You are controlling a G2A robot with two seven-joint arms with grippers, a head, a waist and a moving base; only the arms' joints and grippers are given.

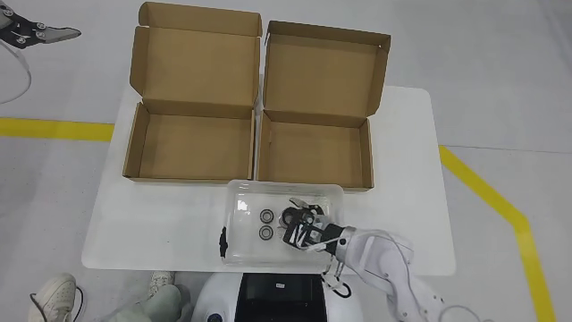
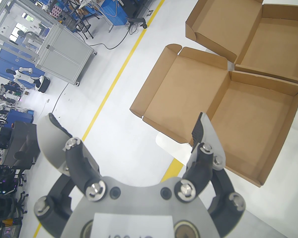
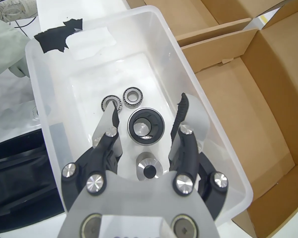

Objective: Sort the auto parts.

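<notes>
A clear plastic bin stands at the table's near edge and holds the parts. Two small steel bearings lie side by side in it, beside a larger black-and-steel ring and a steel collar. My right gripper is down inside the bin, open, with its fingers on either side of the large ring. My left gripper is open and holds nothing, raised off to the side of the boxes.
Two open cardboard boxes stand side by side behind the bin, both bare inside; they also show in the left wrist view. Black tape marks the bin's left end. White table lies free to the right.
</notes>
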